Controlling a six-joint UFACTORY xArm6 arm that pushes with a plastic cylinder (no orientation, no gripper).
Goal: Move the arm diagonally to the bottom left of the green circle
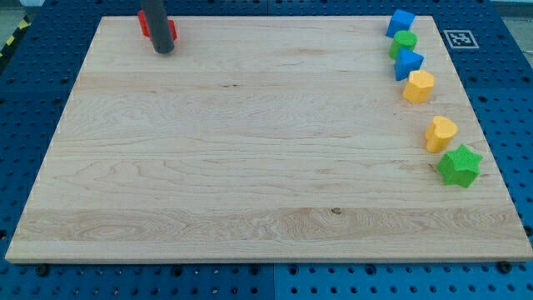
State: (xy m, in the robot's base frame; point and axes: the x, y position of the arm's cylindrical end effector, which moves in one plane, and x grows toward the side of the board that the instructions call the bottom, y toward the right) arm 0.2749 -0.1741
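The green circle (405, 42) lies near the view's top right, between two blue blocks. My tip (163, 48) rests on the board at the view's top left, far to the left of the green circle and at about its height. The tip stands just in front of a red block (146, 25), which the rod partly hides; the red block's shape cannot be made out.
Along the board's right side lie a blue block (400, 22), a second blue block (408, 62), a yellow block (418, 86), a yellow heart-like block (440, 132) and a green star (460, 165). The wooden board (250, 167) sits on a blue pegboard table.
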